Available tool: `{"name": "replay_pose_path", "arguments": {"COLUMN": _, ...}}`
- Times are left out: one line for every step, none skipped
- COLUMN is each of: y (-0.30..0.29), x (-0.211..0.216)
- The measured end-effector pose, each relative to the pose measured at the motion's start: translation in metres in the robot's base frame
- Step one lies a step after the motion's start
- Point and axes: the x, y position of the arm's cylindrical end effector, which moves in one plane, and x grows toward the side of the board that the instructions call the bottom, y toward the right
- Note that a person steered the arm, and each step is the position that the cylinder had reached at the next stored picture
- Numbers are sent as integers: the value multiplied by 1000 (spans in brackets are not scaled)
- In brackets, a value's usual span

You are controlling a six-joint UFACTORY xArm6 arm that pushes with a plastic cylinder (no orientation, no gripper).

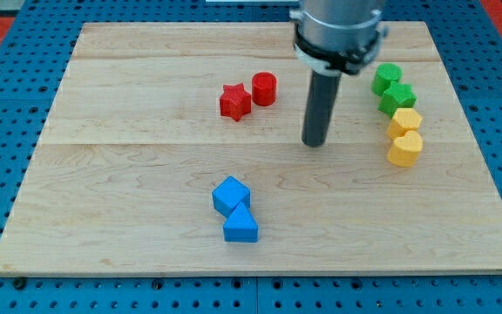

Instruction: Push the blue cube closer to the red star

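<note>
My tip [315,143] rested on the wooden board [129,166], a bare rod with no jaws to open or close. The blue cube [231,195] lay well apart from it, toward the view's bottom left, touching a blue triangular block [240,227]. The red star [234,101] sat left of the tip, beside 1 red cylinder [264,88]. Blue pegboard [7,131] surrounded the board.

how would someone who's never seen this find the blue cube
Start at the wooden board and go to its bottom middle, where two blue blocks touch. The blue cube is the upper one, nearer the red star; the lower blue block is wedge-like.
</note>
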Motion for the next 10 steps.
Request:
{"name": "replay_pose_path", "arguments": {"y": 6, "x": -55}}
{"name": "replay_pose_path", "arguments": {"y": -50, "x": -87}}
{"name": "replay_pose_path", "arguments": {"y": -86, "x": -117}}
{"name": "replay_pose_path", "arguments": {"y": -56, "x": -123}}
{"name": "replay_pose_path", "arguments": {"y": -44, "x": -27}}
{"name": "replay_pose_path", "arguments": {"y": -18, "x": 83}}
{"name": "replay_pose_path", "arguments": {"y": -46, "x": 135}}
{"name": "replay_pose_path", "arguments": {"y": -52, "x": 155}}
{"name": "replay_pose_path", "arguments": {"y": -62, "x": 170}}
{"name": "replay_pose_path", "arguments": {"y": -93, "x": 161}}
